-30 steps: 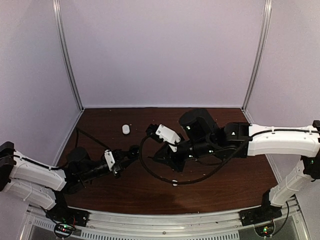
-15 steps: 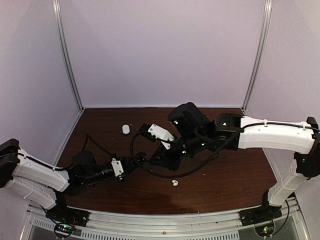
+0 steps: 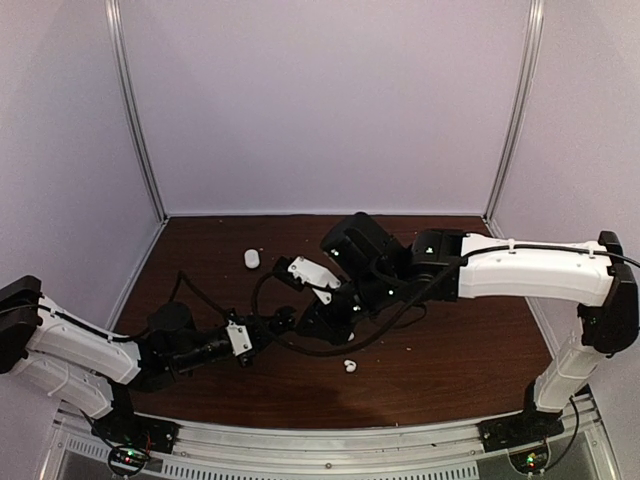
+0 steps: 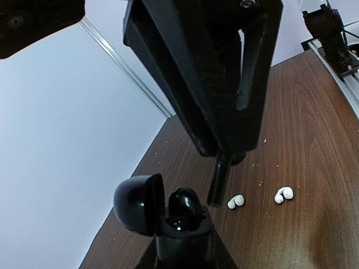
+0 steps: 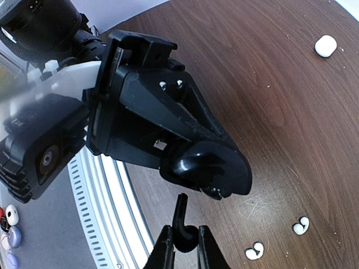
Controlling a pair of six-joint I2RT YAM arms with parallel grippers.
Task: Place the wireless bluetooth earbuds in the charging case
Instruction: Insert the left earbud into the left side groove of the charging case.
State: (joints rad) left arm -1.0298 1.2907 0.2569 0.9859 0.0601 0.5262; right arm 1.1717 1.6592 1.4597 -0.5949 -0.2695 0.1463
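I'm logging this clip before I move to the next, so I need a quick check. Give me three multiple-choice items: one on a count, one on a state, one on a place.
1. How many white earbuds lie on the table? A none; B one; C two.
2. How is the lid of the black charging case? A open; B shut; C detached.
3. Where is the black earbud? A lying on the table; B pinched in the right gripper; C seated in the case.

Answers:
1. C: both wrist views show a pair on the wood.
2. A: the lid is tilted back beside the case body.
3. B: the right wrist view shows it clamped between the fingers.
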